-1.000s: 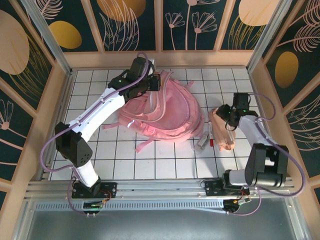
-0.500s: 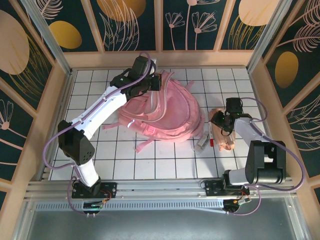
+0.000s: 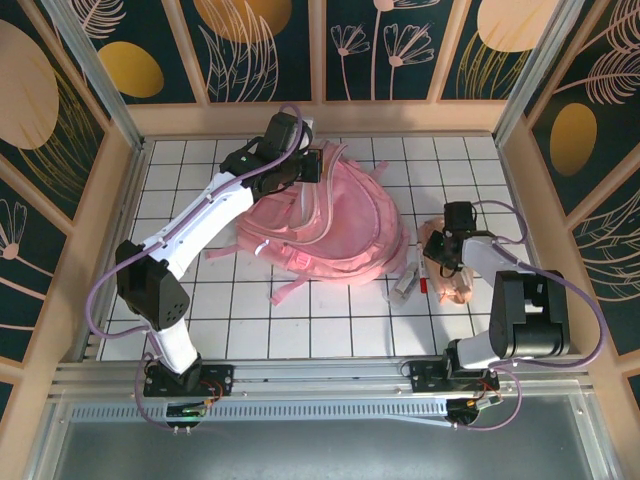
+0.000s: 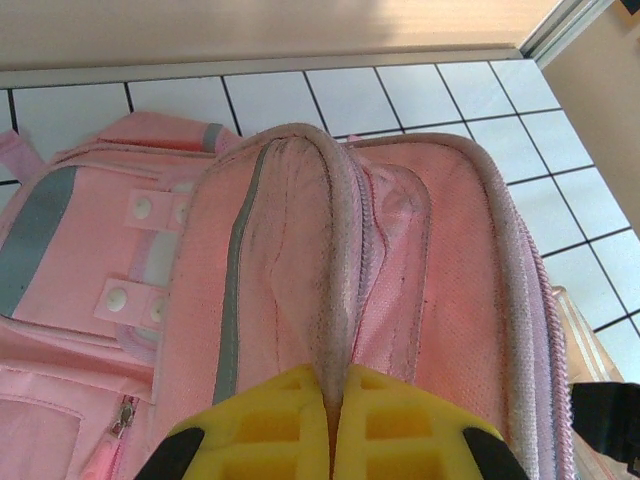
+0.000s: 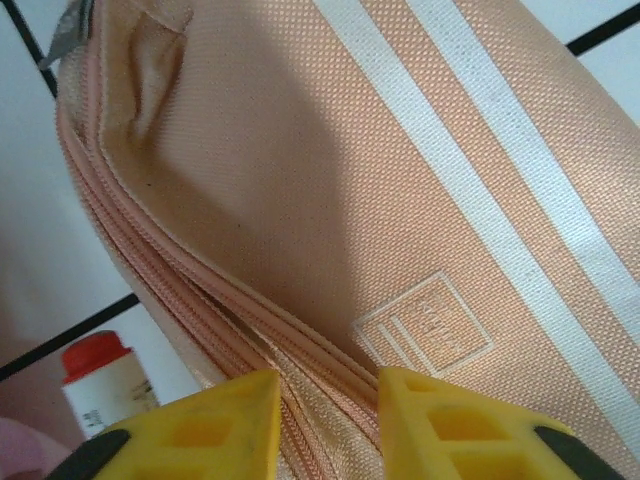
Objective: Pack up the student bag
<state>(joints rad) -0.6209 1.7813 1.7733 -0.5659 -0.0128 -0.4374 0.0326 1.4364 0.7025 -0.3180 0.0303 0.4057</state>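
Pinching the raised rim of the student bag [image 3: 335, 230], which lies toward the far side of the table [image 3: 200, 300], the left claw [image 4: 333, 390] is clenched on pink fabric, propping the mouth up. The right claw [image 5: 328, 390] hangs released astride the zip edge of the peach pouch [image 5: 420, 180]. Best to close squarely on that seam, lift clear of the red-capped marker [image 5: 100, 385], then feed the pouch into the opening

Part of student bag [image 4: 400, 250] cut off by frame edge, red-capped marker [image 5: 98, 385] cropped, label unreadable
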